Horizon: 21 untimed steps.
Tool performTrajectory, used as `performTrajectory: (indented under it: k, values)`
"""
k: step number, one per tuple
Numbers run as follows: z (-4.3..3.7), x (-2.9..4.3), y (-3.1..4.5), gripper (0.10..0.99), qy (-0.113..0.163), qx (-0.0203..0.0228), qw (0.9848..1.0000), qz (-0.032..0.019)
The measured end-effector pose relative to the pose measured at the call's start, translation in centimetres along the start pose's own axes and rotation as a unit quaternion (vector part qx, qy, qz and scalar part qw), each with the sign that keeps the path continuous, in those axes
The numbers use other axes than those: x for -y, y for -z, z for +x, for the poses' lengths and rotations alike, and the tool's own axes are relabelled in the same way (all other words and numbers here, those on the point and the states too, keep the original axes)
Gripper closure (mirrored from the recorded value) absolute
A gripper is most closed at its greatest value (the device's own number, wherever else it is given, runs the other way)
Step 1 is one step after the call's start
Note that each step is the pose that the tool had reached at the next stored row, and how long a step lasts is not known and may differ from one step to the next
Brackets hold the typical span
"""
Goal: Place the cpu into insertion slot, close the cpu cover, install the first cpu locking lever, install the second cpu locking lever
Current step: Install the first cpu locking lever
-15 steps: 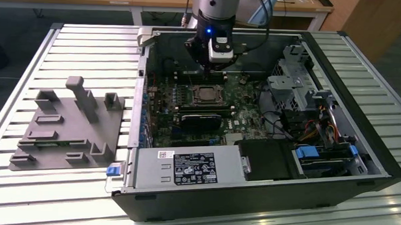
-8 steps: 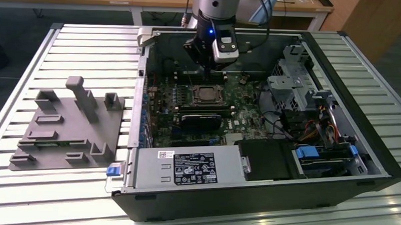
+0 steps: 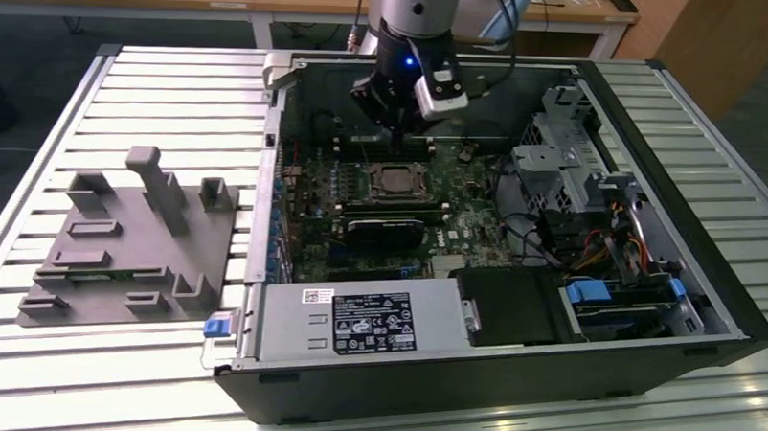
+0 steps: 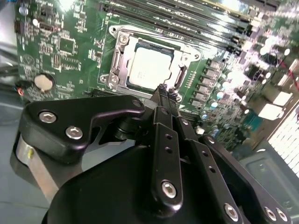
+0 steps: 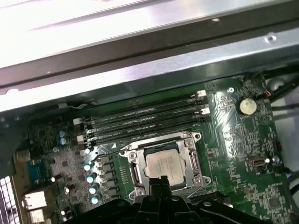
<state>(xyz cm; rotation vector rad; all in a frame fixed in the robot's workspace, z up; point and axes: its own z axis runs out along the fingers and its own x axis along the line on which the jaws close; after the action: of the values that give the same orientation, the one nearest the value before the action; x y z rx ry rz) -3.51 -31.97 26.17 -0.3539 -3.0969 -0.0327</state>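
In the exterior view you have the gripper (image 3: 404,132) hanging low inside the open computer case (image 3: 687,312), over the motherboard (image 3: 319,242) and near the insertion slot (image 3: 392,181). The case also holds a black card (image 3: 383,233) just beside the slot, a power supply (image 3: 354,322) along its near wall, and drive bays (image 3: 618,300) on the exterior view's right. A grey fixture (image 3: 127,235) sits on the slatted table (image 3: 56,99), apart from the case.

In the second wrist view your fingers (image 4: 164,140) are drawn together to a narrow point with nothing between them. Their tips are close to the slot's rim, though you cannot tell whether they touch it. The cpu (image 4: 149,70) lies flat in the slot, and its dull metal top shows through the cut-out of the cpu cover (image 4: 117,65), which looks to be lying down over it.

In the first wrist view the cpu (image 5: 162,163) sits square in its socket, with the long memory slots (image 5: 145,119) just beside it. You cannot tell from here whether either locking lever is latched.

Treat the chip as light, stiff and thin, and probably delicate on its underside, so hold it only by opposite edges. The cover is likely thin, springy sheet metal, best pressed at its rim, never on the chip
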Motion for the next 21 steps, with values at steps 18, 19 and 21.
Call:
performTrajectory:
  k: [18, 19, 21]
  values:
    - [0.30, 0.10, -0.07, 0.973, 0.057, -0.0056, 0.9982, -0.0187]
    - [0.37, 0.12, -0.07, 0.973, 0.057, -0.0056, 0.9982, -0.0187]
    - [0.59, 0.17, -0.08, 0.973, 0.057, -0.0056, 0.9982, -0.0187]
